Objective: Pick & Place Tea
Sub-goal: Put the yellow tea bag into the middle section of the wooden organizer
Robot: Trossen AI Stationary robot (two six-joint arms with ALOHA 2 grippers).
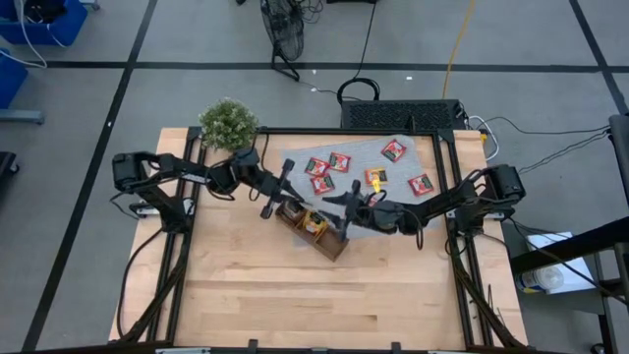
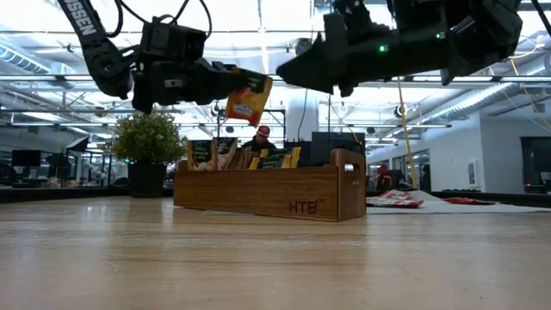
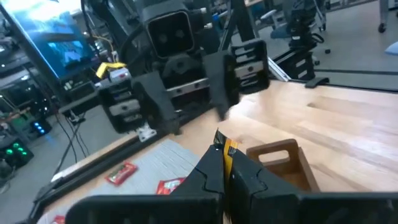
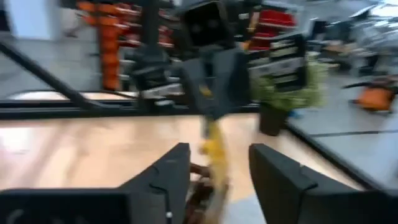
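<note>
An orange tea sachet (image 2: 249,98) hangs in the air above the wooden tray (image 2: 267,195), with my left gripper (image 2: 225,79) shut on it. My right gripper (image 2: 291,74) stands open just to the sachet's right, level and pointing at the left gripper. In the right wrist view its fingers flank the sachet (image 4: 214,146) without touching it. The tray (image 1: 332,244) lies slanted at the table's middle and holds several upright sachets (image 2: 225,156). More red and orange sachets (image 1: 340,161) lie flat on a grey mat (image 1: 362,145) at the far side. My left gripper pinches the orange sachet by its upper edge (image 3: 229,149) between its two shut fingers. The fingers come level from the table's left. The sachet hangs tilted below the fingertips (image 2: 232,83), lifted clear of the tray.
A potted plant (image 1: 228,124) stands at the table's far left corner. The near half of the wooden table (image 1: 324,305) holds nothing. Black frame rails (image 1: 187,246) run along both sides. People show in the room beyond the table.
</note>
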